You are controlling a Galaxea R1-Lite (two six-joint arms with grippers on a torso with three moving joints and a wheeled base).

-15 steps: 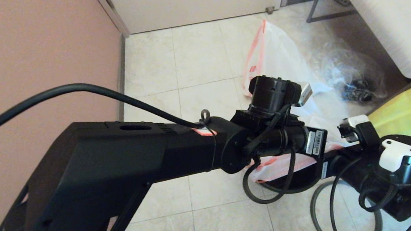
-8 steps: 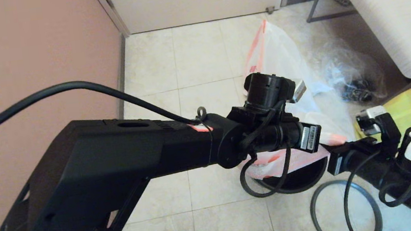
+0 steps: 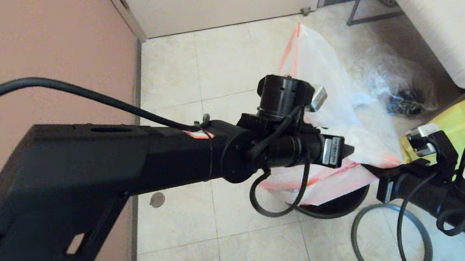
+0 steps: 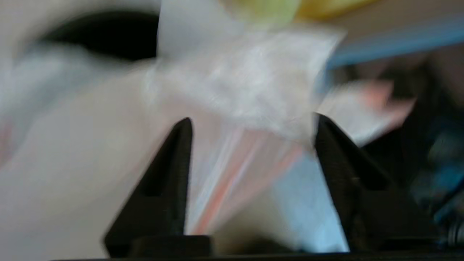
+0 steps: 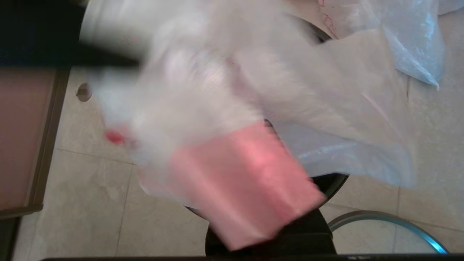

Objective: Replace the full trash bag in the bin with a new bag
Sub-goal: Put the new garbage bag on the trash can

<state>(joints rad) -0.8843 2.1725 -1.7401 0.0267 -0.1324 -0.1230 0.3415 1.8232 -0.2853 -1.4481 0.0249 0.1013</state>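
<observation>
Your left arm is swinging slightly sideways compared with a second ago, and its left gripper (image 4: 250, 127) is now standing apart, the new bag (image 3: 330, 171) lying loosely between the fingers (image 4: 174, 170). Your right gripper (image 5: 268, 232) is pinching together on the bag's pink edge band. You are seeing the bag draping across the bin's mouth, with the grey rim ring (image 3: 360, 230) lying on the floor beside it.
</observation>
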